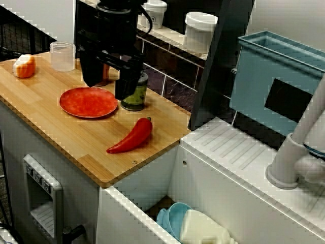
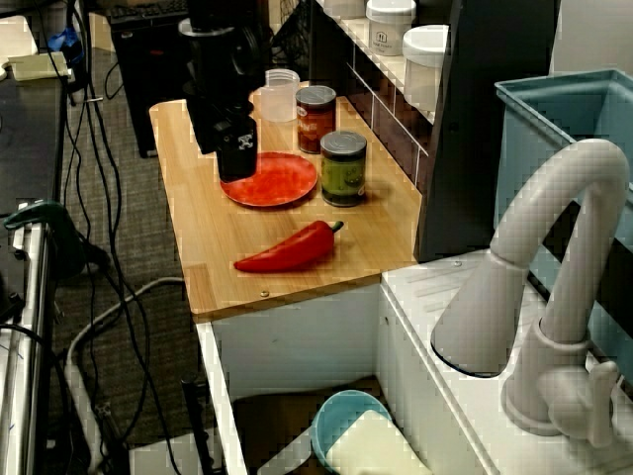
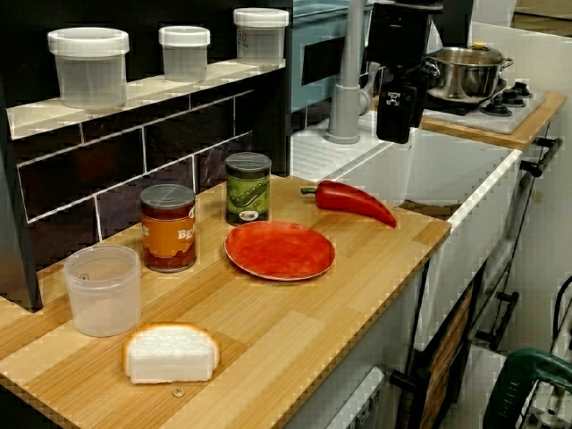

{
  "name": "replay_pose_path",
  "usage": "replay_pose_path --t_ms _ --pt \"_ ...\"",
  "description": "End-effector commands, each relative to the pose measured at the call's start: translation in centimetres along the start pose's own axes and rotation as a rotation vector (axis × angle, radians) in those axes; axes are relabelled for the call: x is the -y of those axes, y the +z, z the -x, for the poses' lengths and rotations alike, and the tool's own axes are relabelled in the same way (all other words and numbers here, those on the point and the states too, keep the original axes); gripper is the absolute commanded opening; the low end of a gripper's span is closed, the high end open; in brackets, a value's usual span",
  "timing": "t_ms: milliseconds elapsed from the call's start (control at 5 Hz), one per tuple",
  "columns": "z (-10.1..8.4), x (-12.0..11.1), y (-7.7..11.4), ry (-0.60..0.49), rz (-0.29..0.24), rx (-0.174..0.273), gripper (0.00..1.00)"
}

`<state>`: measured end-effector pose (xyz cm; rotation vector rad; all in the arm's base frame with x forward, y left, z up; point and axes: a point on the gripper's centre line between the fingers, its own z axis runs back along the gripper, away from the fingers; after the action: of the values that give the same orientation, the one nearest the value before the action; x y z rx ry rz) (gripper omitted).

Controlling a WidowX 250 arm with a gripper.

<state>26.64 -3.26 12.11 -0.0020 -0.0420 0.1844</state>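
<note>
Hanging above the pale wooden worktop (image 1: 76,137), the black gripper (image 1: 107,87) has its two fingers spread apart with nothing between them. Below it and well clear of it lies the red plate (image 1: 88,101). In the high view from the sink side the fingers cover the plate's far rim. The low view from the bread end puts the gripper off to the right of the plate, so how the two line up cannot be told. The plate is round and shallow, matt orange-red, with a slightly raised rim. To its right and nearer lies a glossy, curved red pepper (image 1: 131,138), apart from it. Just beside the plate's far right rim stands a green-labelled can (image 1: 137,94). Farther back stands an orange-labelled can (image 3: 168,228). Both are ribbed metal cylinders.
</note>
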Motion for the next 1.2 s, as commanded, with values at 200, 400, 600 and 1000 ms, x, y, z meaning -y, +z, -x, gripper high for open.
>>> replay_pose_path --t_ms 200,400,600,1000 --pt "-4.9 -3.9 3.0 0.067 0.006 0.061 1.00" --pt "-6.6 -5.2 3.5 0.110 0.005 0.091 1.00" --pt "-7.8 -5.8 3.5 0.136 -0.006 0.122 1.00" --pt "-10.0 -8.7 2.0 0.173 -0.103 0.210 1.00"
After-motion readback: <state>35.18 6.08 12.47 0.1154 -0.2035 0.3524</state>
